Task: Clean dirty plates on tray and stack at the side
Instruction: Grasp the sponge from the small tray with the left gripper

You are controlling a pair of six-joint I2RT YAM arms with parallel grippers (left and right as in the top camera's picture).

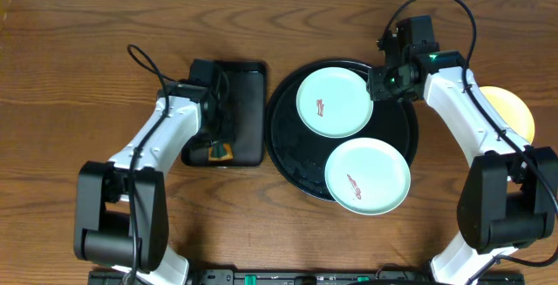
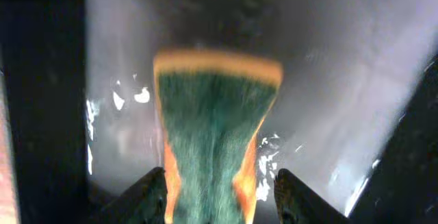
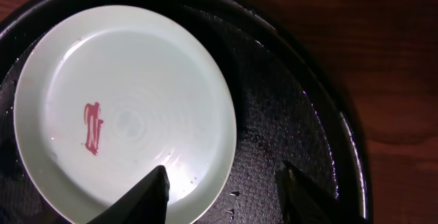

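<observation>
- My left claw (image 2: pixel 219 193) is half open over a green-and-orange scrubbing sponge (image 2: pixel 215 128). It is over the small rectangular black tray (image 1: pixel 248 111), which sits at 9 o'clock of the large round glossy black tray (image 1: pixel 288 145).
- My right claw (image 3: pixel 222 196) is spread open and empty, hovering above the rim of one pale mint-blue round plate (image 3: pixel 130 107) that bears a red smear (image 3: pixel 92 127).
- That plate lies at 11 o'clock inside the round tray.
- A second mint-blue plate (image 1: pixel 367 176), also smeared red, sits at 5 o'clock, overlapping the tray's rim.
- A pale yellow round plate (image 1: pixel 516 109) lies on the wooden tabletop (image 1: pixel 70 76) at 3 o'clock, apart from the tray and partly hidden by my right arm.
</observation>
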